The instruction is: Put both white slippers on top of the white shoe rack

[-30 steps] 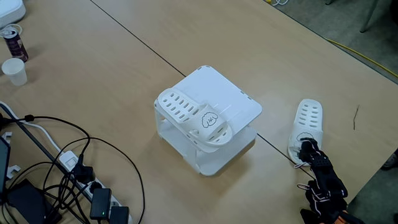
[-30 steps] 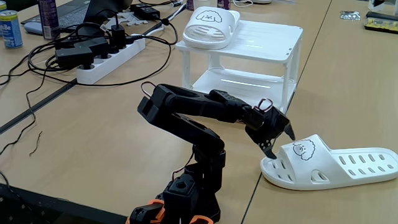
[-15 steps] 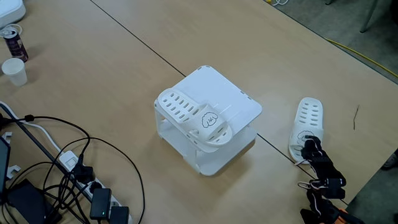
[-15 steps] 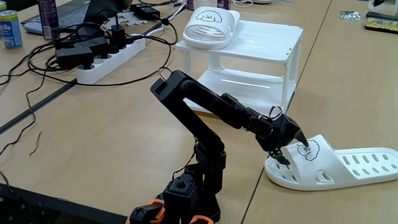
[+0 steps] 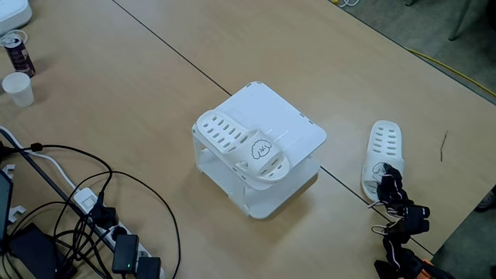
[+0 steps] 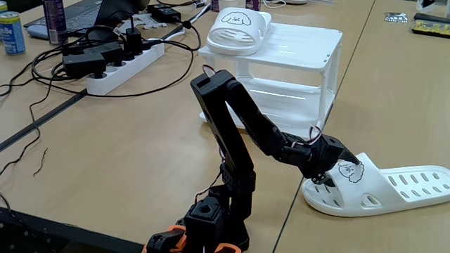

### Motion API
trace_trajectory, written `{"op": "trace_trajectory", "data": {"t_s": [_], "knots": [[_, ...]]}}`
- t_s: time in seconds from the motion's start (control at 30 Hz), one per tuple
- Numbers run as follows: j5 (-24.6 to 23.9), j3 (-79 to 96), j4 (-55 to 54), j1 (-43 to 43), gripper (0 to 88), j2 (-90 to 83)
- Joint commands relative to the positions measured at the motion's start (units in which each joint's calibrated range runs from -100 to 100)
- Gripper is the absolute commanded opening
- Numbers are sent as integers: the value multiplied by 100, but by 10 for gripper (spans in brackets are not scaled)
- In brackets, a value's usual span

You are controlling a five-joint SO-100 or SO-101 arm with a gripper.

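Hand (image 6: 336,171) has lowered over the strap of the second white slipper (image 6: 383,188) on the table (image 6: 126,140); grip state cannot be told. First slipper (image 6: 239,29) rests atop the white shoe rack (image 6: 295,53). Pickup appears imminent.

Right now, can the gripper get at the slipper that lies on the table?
Probably yes. The gripper is already at the strap of the slipper on the table, with nothing between them. The shoe rack stands behind, out of the way.
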Motion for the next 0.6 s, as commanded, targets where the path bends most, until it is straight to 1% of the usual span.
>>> {"op": "trace_trajectory", "data": {"t_s": [0.0, 0.07, 0.2, 0.4, 0.57], "knots": [[42, 68, -543, 52, 210, 30], [42, 122, -646, 52, 159, 30], [42, 140, -663, 43, 0, -38], [42, 131, -672, 2, 8, -113], [42, -95, -672, -6, 8, -660]]}}
